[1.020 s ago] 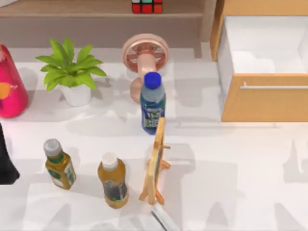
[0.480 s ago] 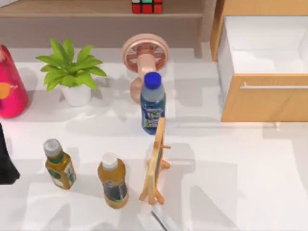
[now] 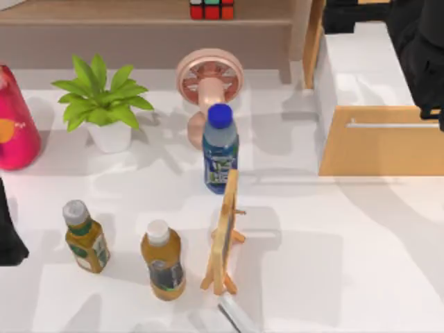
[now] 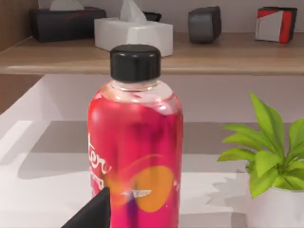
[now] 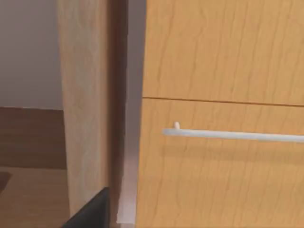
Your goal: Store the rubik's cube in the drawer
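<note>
From above, the drawer (image 3: 378, 111) stands pulled out at the table's right, its white inside showing behind the light wood front and silver handle (image 3: 395, 125). The right arm (image 3: 416, 48) hangs as a dark mass over the drawer's far right part, and I cannot tell how its claw stands. The cube (image 3: 211, 8) sits on the wooden shelf (image 3: 104, 14), well to the left of the drawer and apart from it. Left of the drawer, on the table, stand a pink fan (image 3: 208, 80), a blue-capped bottle (image 3: 220, 147), a plant (image 3: 100, 104), a red bottle (image 3: 14, 121), two amber bottles (image 3: 85, 236) (image 3: 161, 259) and a small wooden easel (image 3: 225, 236). The left arm (image 3: 8, 236) is parked at the left edge, far from the drawer. From the left wrist, the red bottle fills the middle, the plant beside it; that claw's state I cannot tell. From the right wrist, wood fronts and a silver bar handle show close up, with a lighter wooden post beside them.
</note>
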Controlling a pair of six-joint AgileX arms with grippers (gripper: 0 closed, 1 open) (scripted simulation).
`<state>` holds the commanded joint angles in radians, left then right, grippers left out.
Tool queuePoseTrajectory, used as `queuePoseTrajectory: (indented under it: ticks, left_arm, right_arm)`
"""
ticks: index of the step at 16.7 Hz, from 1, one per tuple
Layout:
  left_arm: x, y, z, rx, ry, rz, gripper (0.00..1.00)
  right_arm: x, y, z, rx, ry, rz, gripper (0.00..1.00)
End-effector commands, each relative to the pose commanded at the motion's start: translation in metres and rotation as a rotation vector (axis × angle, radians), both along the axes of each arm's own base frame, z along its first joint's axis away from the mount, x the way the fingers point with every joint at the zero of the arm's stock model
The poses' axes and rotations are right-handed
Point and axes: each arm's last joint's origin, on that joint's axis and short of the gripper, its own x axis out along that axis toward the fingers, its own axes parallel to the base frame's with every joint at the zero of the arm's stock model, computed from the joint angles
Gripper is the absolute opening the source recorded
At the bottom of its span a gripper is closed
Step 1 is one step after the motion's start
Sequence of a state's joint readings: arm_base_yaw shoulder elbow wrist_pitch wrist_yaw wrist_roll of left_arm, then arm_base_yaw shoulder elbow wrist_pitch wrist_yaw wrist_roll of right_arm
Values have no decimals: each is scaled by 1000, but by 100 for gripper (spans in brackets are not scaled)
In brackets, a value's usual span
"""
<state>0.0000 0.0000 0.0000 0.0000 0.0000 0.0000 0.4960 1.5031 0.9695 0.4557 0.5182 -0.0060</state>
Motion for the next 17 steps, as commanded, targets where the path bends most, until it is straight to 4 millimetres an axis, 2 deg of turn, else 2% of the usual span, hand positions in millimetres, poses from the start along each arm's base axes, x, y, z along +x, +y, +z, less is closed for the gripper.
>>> queuePoseTrajectory:
  ticks: [2,4,6,8,10,12,17]
  left_arm:
    - [0,0,0,0,0,0,100]
    - [0,0,0,0,0,0,100]
    - [0,0,0,0,0,0,100]
    - [0,0,0,0,0,0,100]
    - [0,0,0,0,0,0,100]
    - [0,0,0,0,0,0,100]
    - [0,0,0,0,0,0,100]
  right_arm:
    - [31,47,-25,-15,15,6,100]
    - [51,93,-53,-20,15,13,100]
    - [62,133,-78,-9,-1,16,100]
    - [68,163,-98,13,-25,14,100]
    - [72,183,-112,37,-46,7,100]
    - [74,194,-122,53,-59,0,100]
    - [74,196,-124,57,-61,-2,100]
